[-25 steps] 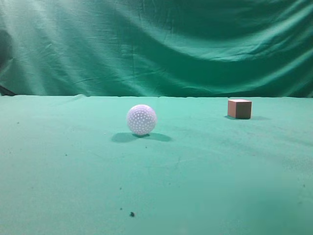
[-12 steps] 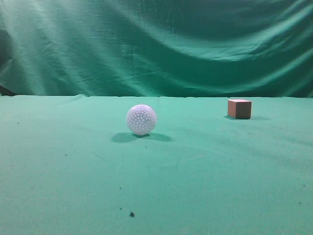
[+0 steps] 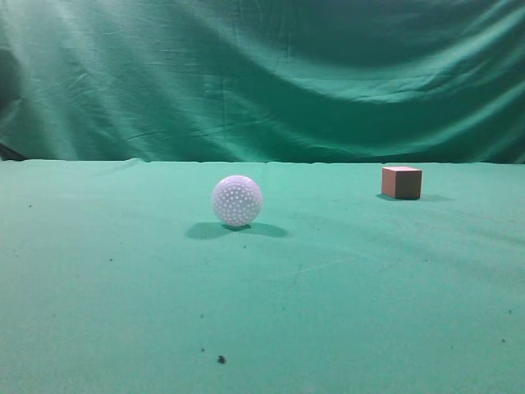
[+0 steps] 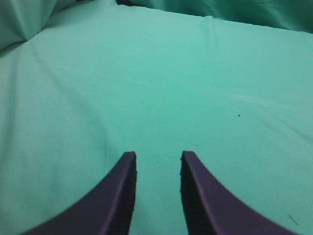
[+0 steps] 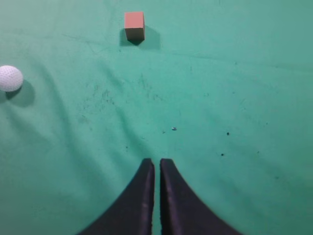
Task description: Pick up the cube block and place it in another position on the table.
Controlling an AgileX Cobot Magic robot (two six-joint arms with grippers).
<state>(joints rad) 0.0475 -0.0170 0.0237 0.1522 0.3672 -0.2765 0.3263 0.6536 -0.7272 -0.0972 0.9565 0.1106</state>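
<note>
The reddish-brown cube block (image 3: 402, 181) sits on the green table (image 3: 344, 287) at the far right. In the right wrist view the cube block (image 5: 134, 25) lies well ahead of my right gripper (image 5: 157, 161), slightly to its left. The right gripper is shut and empty, above the cloth. My left gripper (image 4: 157, 155) is open and empty over bare green cloth (image 4: 161, 88); the cube does not show in that view. Neither gripper shows in the exterior view.
A white dimpled ball (image 3: 237, 200) rests left of centre on the table; it also shows at the left edge of the right wrist view (image 5: 10, 78). A draped green curtain (image 3: 262, 78) hangs behind the table. Dark specks (image 3: 221, 359) dot the cloth.
</note>
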